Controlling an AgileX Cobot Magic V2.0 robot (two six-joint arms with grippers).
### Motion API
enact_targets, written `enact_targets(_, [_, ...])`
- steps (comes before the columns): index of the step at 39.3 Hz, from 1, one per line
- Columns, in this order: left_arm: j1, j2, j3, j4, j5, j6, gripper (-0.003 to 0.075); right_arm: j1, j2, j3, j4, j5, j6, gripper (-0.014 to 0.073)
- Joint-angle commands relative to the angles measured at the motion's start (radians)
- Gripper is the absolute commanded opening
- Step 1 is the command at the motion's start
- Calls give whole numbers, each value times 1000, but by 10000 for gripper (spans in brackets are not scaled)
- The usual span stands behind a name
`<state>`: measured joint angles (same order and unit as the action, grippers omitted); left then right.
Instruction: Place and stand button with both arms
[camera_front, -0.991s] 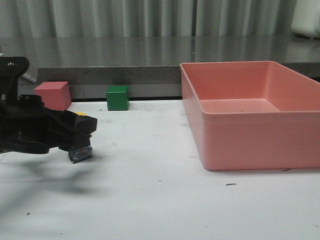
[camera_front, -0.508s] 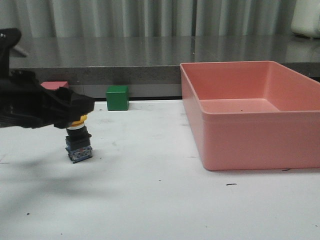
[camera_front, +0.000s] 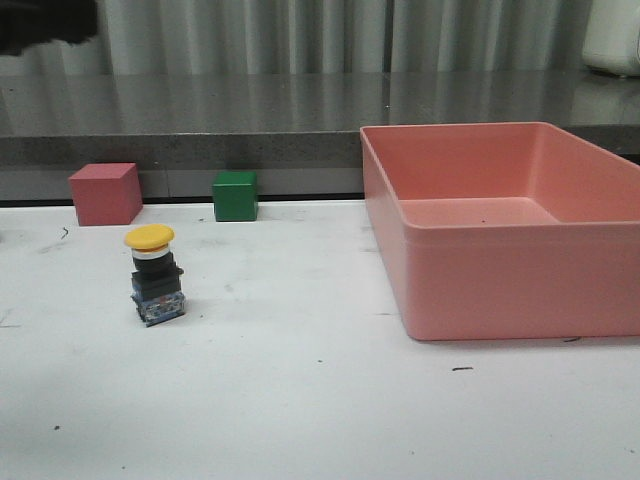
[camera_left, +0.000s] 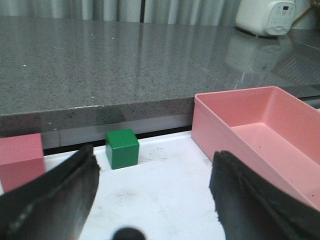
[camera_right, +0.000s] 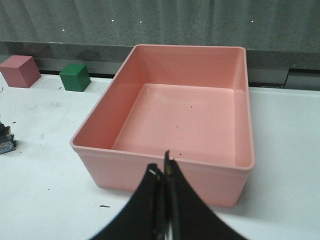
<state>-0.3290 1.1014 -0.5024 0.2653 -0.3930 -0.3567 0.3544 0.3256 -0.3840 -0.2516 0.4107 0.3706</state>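
The button (camera_front: 154, 277) stands upright on the table's (camera_front: 300, 400) near left, untouched, so the task looks done. The left gripper (camera_left: 155, 195) is spread wide; the right gripper (camera_right: 164, 172) is pressed together, empty.

The bin (camera_front: 500, 230) is taken as landmark, set on the table (camera_front: 300, 400) at its right side. The button (camera_front: 154, 275) is stood upright well to the left of the bin, apart from it. Two cubes are placed behind the button at the table's back edge, the nearer cube (camera_front: 235, 195) left of the bin, the farther cube (camera_front: 104, 193) further left.
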Motion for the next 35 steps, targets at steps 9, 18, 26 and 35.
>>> enact_targets(9, [-2, -493, -22, -8, 477, -16, 338, -6, 5, -28, -21, -79, -10, -70])
enact_targets(18, [-2, -765, -22, -8, 711, -16, -4, -6, 5, -28, -21, -79, -10, -70])
enact_targets(26, [-2, -806, -22, -8, 717, -16, -20, -6, 5, -28, -21, -79, -10, -70])
enact_targets(35, [-2, -806, -22, -8, 717, -16, -20, -6, 5, -28, -21, -79, -10, -70])
